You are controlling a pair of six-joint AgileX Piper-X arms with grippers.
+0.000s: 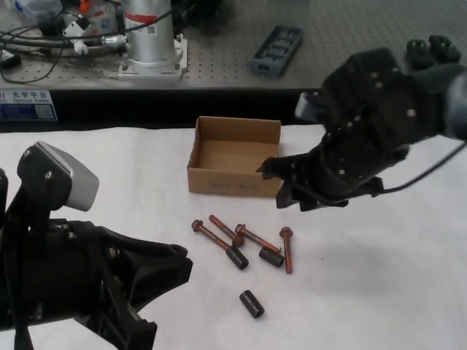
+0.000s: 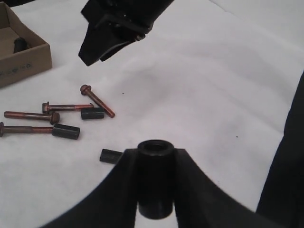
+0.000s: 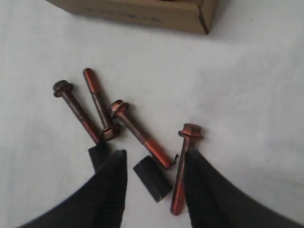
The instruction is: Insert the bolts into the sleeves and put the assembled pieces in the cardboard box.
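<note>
Several copper-coloured bolts (image 1: 241, 240) lie on the white cloth in front of the cardboard box (image 1: 232, 179). Two black sleeves (image 1: 236, 257) (image 1: 271, 257) rest at bolt tips, and a third sleeve (image 1: 252, 303) lies alone nearer the front. My left gripper (image 2: 156, 156) is shut on another black sleeve (image 2: 156, 185), held upright at the front left. My right gripper (image 3: 154, 156) hangs open just above the bolts, straddling one sleeve (image 3: 152, 179), with a bolt (image 3: 184, 166) beside one finger. A dark piece (image 2: 19, 45) lies inside the box.
Behind the white cloth runs a perforated metal bench with a metal post (image 1: 149, 36), cables (image 1: 44, 33) and a ribbed dark holder (image 1: 276, 48). Open cloth spreads to the right of the bolts (image 1: 379, 277).
</note>
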